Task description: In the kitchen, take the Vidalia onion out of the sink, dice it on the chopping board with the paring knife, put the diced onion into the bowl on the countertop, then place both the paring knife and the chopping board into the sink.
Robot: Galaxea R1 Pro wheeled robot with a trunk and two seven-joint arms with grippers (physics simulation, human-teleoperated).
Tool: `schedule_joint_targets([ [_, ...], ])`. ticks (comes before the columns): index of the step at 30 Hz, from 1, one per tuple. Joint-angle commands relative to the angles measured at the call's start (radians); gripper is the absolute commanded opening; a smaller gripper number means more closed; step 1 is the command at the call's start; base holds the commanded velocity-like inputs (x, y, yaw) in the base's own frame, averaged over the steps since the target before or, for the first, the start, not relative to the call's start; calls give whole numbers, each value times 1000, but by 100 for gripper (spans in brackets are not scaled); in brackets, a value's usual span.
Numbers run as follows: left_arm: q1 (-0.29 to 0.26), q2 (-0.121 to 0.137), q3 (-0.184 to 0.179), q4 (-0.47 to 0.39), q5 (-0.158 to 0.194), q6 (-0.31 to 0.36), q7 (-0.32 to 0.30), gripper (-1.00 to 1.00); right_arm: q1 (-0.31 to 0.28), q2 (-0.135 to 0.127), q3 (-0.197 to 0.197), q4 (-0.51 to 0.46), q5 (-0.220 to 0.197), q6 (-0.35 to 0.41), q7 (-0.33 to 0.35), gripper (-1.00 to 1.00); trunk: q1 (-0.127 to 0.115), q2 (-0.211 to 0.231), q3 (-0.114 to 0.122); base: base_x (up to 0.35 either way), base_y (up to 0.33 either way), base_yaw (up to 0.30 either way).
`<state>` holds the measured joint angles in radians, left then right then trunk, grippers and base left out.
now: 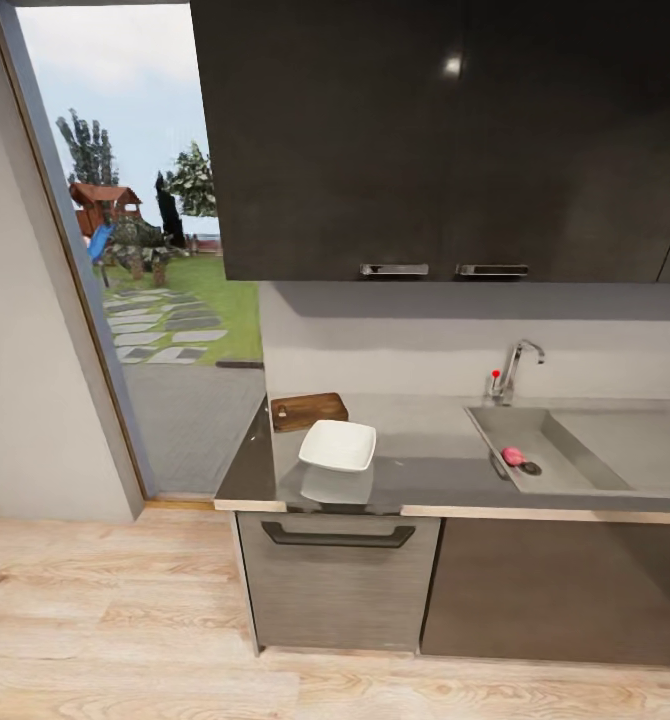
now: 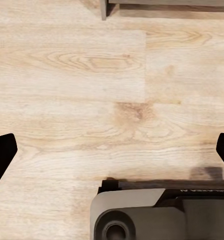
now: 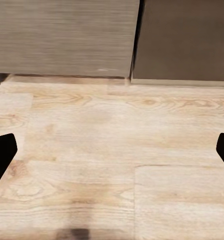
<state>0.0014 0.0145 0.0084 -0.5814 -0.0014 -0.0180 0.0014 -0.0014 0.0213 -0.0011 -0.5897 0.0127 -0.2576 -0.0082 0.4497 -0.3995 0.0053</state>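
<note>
While the robot's parked short of the cabinets, quick notes:

Onion: Vidalia onion (image 1: 513, 456) sits in the sink (image 1: 565, 470) basin by the drain, near the tabletop's (image 1: 435, 470) front edge.
Handling: small, round, probably light and slick, so it'll likely roll; I'd pinch it across the widest part.
Board and bowl: chopping board (image 1: 309, 410) at the back left corner, bowl (image 1: 337, 445) just in front.
Left fingers: left gripper (image 2: 112, 150) tips wide apart over the floor (image 2: 66, 75), holding nothing.
Right fingers: right gripper (image 3: 112, 150) same deal, spread and empty.
</note>
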Motion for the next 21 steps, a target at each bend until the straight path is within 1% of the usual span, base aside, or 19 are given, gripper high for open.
schedule_joint_targets([
  [1, 0, 0, 1, 0, 0, -2, 0, 100, 0, 1, 0, 1, 1, -3, -1, 100, 0, -1, 0, 0, 0, 0],
  [21, 0, -1, 1, 1, 0, -2, 0, 100, 0, 0, 0, 1, 3, -3, -1, 100, 0, -1, 0, 0, 0, 0],
])
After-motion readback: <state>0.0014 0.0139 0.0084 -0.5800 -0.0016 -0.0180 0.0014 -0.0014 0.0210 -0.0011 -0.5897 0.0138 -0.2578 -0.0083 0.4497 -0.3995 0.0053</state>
